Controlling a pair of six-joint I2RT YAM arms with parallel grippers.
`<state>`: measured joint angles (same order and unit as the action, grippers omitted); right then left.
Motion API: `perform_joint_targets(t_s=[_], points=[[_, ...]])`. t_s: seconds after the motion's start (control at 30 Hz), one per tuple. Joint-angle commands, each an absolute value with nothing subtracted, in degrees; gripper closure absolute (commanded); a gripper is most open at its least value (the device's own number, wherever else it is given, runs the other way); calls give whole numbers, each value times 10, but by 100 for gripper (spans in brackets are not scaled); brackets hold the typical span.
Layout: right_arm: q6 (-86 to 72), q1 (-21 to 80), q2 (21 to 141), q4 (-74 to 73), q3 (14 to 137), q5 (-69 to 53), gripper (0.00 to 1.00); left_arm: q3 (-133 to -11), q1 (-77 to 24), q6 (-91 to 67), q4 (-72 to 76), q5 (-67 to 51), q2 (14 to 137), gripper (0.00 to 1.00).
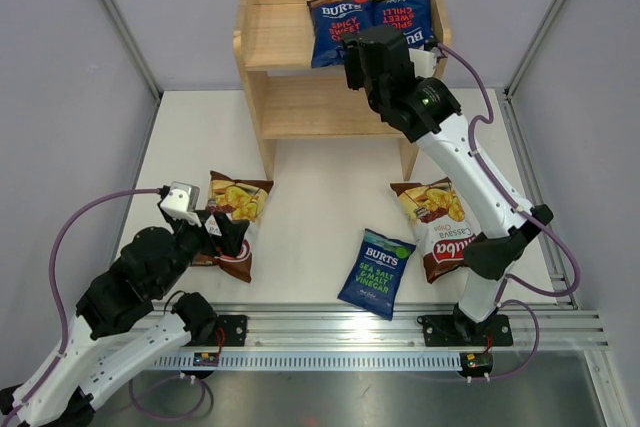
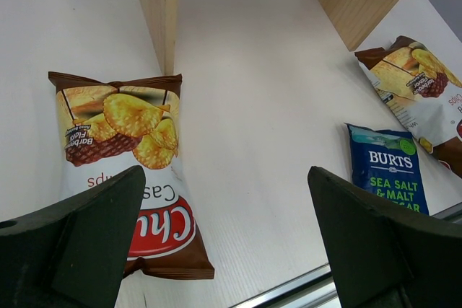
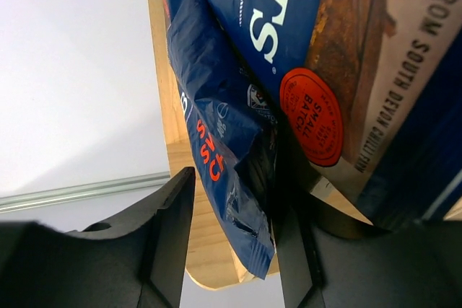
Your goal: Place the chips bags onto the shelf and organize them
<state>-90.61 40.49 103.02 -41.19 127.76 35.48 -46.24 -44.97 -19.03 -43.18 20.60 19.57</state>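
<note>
Two dark blue Burts chips bags [image 1: 340, 19] [image 1: 405, 15] stand side by side on the top tier of the wooden shelf [image 1: 275, 37]. My right gripper [image 1: 364, 47] is at their lower edges. In the right wrist view its jaws [image 3: 234, 203] are parted around the crinkled edge of one blue bag [image 3: 216, 106]; the bag touches the right finger, and a gap shows at the left finger. My left gripper [image 2: 225, 178] hangs wide open, holding nothing, above the lower end of a brown-and-white Chuba bag [image 2: 130, 142] lying flat on the table.
A second Chuba bag [image 1: 440, 222] lies at the right beside the right arm. A Burts sea salt bag [image 1: 375, 272] lies near the front rail [image 1: 400, 332]. The shelf's lower tier [image 1: 310, 107] holds nothing. Shelf legs [image 2: 159, 5] stand just beyond the left Chuba bag.
</note>
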Motion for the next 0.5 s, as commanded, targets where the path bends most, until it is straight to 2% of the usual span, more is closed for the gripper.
perform_joint_targets(t_s=[0.0, 0.47], points=[[-910, 410, 1006, -400, 1260, 363, 47, -459, -454, -185, -408, 200, 196, 1], [-954, 458, 1017, -422, 1283, 447, 48, -459, -455, -185, -410, 204, 196, 1]])
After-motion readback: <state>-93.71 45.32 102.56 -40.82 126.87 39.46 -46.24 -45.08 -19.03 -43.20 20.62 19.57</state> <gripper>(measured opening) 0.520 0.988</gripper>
